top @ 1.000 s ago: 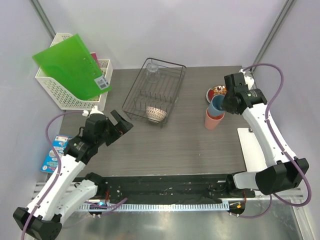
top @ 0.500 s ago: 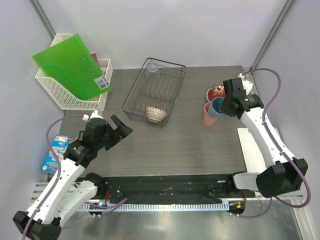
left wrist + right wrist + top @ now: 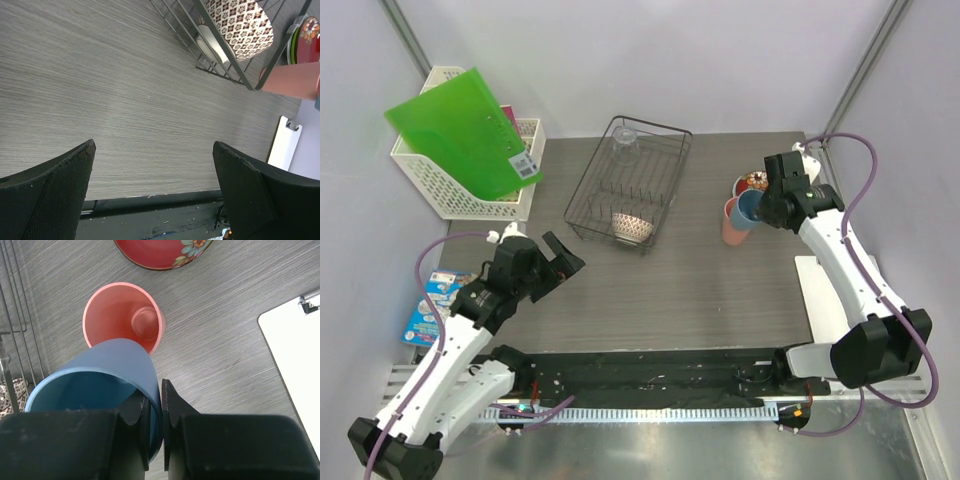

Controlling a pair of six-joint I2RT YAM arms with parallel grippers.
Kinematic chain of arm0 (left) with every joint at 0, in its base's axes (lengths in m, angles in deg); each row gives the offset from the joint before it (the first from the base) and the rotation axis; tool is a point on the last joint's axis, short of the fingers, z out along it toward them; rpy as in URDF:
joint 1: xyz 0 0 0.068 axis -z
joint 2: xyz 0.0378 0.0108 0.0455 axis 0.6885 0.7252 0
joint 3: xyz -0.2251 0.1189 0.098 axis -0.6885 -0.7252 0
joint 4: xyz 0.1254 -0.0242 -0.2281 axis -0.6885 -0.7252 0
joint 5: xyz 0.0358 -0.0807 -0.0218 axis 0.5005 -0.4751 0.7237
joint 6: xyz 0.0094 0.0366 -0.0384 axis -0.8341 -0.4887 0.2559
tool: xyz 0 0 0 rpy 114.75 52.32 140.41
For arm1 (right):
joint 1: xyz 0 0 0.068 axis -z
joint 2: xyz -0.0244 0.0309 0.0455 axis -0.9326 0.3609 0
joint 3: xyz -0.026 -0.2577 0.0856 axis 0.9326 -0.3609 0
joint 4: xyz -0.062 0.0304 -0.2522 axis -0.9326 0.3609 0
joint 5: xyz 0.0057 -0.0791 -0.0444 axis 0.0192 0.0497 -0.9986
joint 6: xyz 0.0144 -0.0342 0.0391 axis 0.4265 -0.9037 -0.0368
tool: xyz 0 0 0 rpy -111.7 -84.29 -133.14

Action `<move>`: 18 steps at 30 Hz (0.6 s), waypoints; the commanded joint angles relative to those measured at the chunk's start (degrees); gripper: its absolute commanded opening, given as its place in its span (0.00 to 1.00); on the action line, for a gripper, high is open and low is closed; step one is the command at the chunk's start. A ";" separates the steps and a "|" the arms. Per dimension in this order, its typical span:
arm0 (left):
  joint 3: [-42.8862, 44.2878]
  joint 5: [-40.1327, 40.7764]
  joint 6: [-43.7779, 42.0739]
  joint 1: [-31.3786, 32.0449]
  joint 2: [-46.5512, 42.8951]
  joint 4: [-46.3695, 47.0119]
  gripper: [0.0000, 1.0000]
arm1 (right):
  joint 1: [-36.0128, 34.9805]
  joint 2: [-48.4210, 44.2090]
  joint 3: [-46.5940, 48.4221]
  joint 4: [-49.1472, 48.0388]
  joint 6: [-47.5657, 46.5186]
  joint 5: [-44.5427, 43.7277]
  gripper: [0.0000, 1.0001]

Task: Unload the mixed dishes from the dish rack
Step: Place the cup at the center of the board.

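The black wire dish rack (image 3: 630, 185) stands mid-table and holds the white bowl with reddish pattern (image 3: 632, 227) at its near end; the bowl also shows in the left wrist view (image 3: 237, 25). My right gripper (image 3: 767, 210) is shut on the rim of the light blue cup (image 3: 97, 385), holding it tilted just above the pink cup (image 3: 124, 316), which stands upright on the table (image 3: 670, 280). The red patterned plate (image 3: 162, 250) lies on the table behind the pink cup, on a yellow-green plate (image 3: 293, 45). My left gripper (image 3: 563, 256) is open and empty, left of the rack's near corner.
A white lattice basket (image 3: 455, 185) with a green folder (image 3: 465, 130) stands at the back left. A clear glass (image 3: 624, 143) sits at the rack's far end. A white clipboard (image 3: 830, 295) lies at the right edge. A blue packet (image 3: 428, 305) lies off the table's left.
My right gripper has barely moved the light blue cup, still over the pink cup, which has shifted left. My left arm has barely moved.
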State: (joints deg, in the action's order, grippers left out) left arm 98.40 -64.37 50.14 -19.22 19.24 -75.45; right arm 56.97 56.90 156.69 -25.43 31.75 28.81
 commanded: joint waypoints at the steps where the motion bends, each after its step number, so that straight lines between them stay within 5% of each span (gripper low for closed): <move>1: -0.12 -0.43 0.16 -0.04 0.89 1.99 0.99 | -0.07 0.21 5.03 1.17 0.66 1.83 0.01; 18: -1.00 1.15 -0.72 -0.04 2.29 2.43 0.99 | 2.47 11.11 6.88 -2.34 -1.54 -0.19 0.01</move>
State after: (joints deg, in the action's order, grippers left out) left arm 97.70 -64.24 50.07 -19.22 21.39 -74.57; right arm 58.26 67.24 163.51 -24.66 31.21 29.49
